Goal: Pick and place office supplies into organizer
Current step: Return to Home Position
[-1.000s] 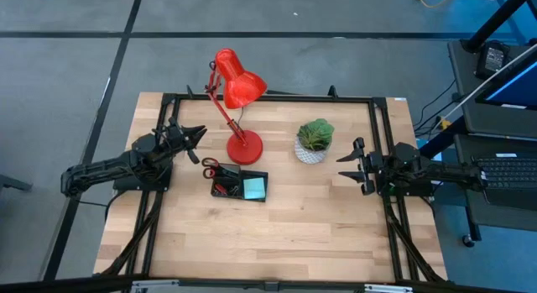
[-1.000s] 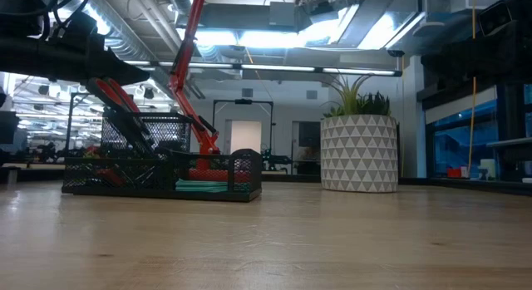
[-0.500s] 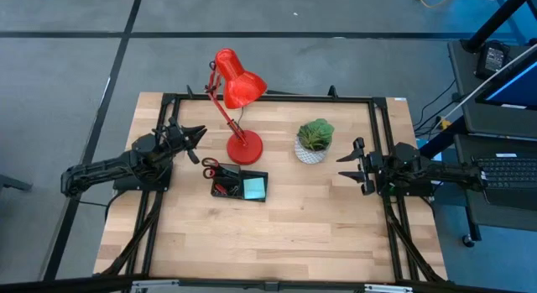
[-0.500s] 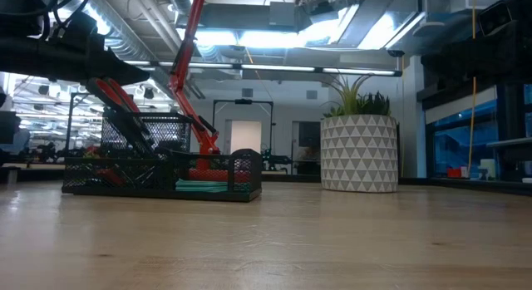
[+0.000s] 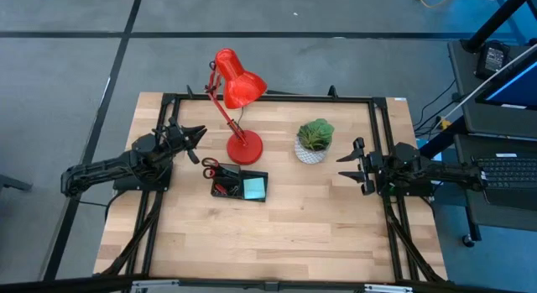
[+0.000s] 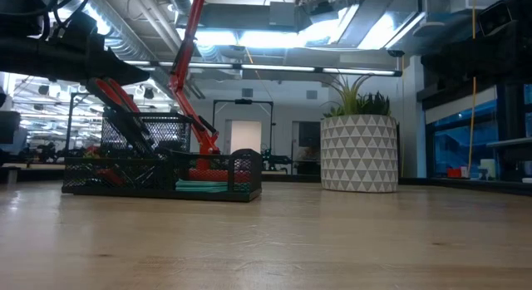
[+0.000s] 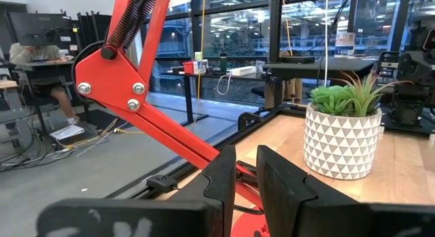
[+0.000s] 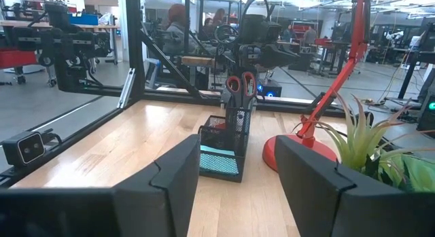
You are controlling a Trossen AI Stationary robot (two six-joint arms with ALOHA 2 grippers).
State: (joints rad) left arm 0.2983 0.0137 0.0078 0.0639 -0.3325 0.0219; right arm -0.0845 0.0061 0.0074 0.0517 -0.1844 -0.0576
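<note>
The black mesh organizer (image 5: 239, 185) sits on the wooden table just in front of the lamp's base; it also shows in the low view (image 6: 162, 169). Red-handled scissors (image 8: 238, 84) stand handles up in its tall cup. A teal sticky-note pad (image 5: 254, 188) lies in its low compartment. My left gripper (image 5: 200, 134) hovers at the table's left, level, pointing toward the lamp, its fingers (image 7: 221, 172) a narrow gap apart with nothing between. My right gripper (image 5: 346, 164) hovers at the table's right, beside the plant, partly open and facing the organizer (image 8: 228, 145).
A red desk lamp (image 5: 239, 91) stands on its round base (image 5: 244, 147) behind the organizer. A green plant in a white patterned pot (image 5: 315, 142) stands between the lamp and my right gripper. Black frame rails (image 5: 268, 98) run along the table's edges. People sit in the room beyond.
</note>
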